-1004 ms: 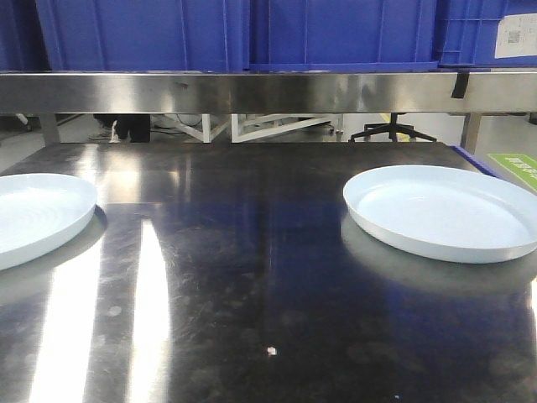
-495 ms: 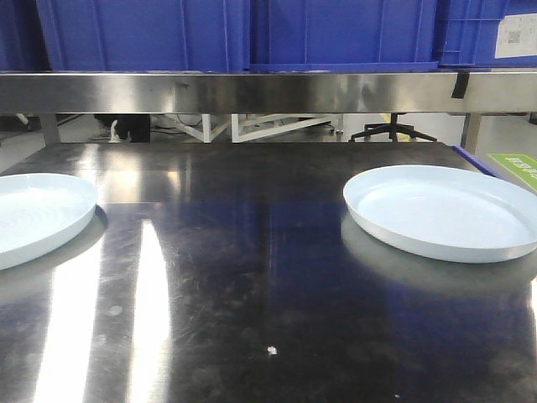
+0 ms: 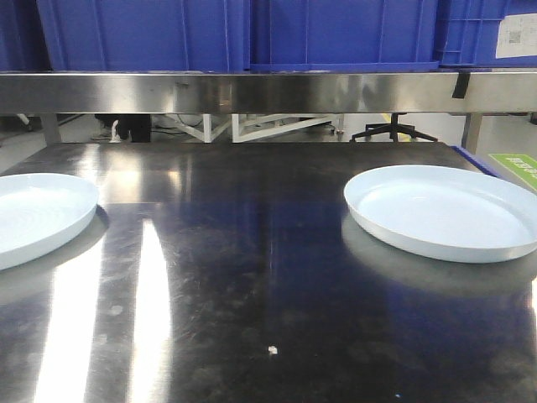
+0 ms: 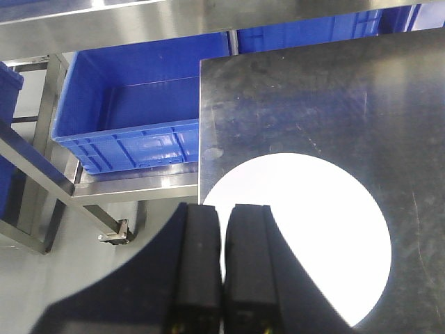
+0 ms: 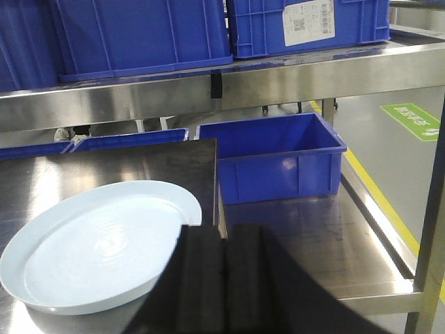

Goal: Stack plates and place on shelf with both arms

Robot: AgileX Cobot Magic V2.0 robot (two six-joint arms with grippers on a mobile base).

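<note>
Two white plates lie on the dark steel table. One plate point(image 3: 38, 217) is at the left edge, the other plate point(image 3: 445, 211) at the right. A steel shelf point(image 3: 268, 91) runs above the table's far side. No gripper shows in the front view. In the left wrist view my left gripper point(image 4: 223, 209) is shut and empty, above the near left rim of the left plate point(image 4: 313, 229). In the right wrist view my right gripper point(image 5: 222, 235) is shut and empty, just right of the right plate point(image 5: 104, 243), near the table's right edge.
Blue crates point(image 3: 243, 34) stand on the shelf. A blue crate point(image 4: 132, 118) sits on a lower rack left of the table, and another blue crate point(image 5: 278, 156) on a lower rack to the right. The table point(image 3: 252, 277) lies bare between the plates.
</note>
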